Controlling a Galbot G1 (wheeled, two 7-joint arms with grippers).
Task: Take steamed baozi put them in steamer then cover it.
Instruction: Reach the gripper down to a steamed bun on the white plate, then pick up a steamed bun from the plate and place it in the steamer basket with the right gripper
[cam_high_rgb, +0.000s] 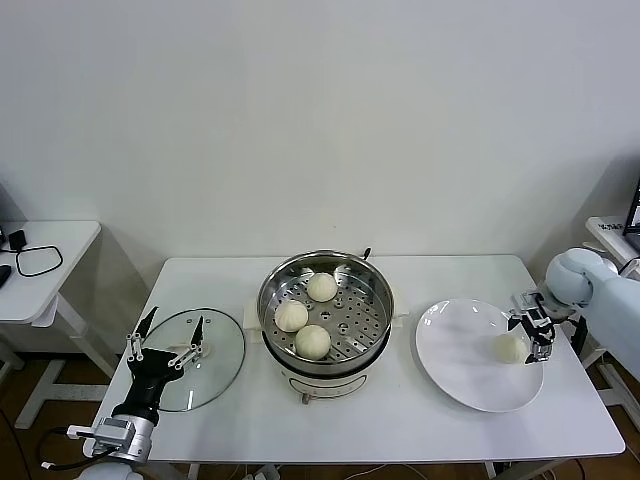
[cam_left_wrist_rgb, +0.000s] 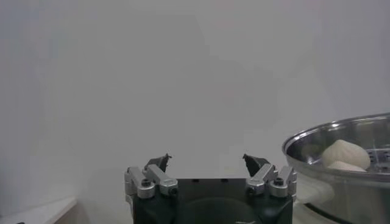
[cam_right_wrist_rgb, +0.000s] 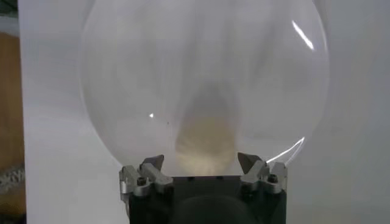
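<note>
The steel steamer stands mid-table with three baozi on its holed tray. A further baozi lies on the white plate to the right. My right gripper hovers open just above and behind that bun. In the right wrist view its fingertips flank the baozi without closing on it. The glass cover lies flat on the left. My left gripper is open over it, empty, with the steamer beside it.
Everything sits on a white table against a plain wall. A small side table with a black cable stands at the far left. Bare tabletop lies in front of the steamer and between steamer and plate.
</note>
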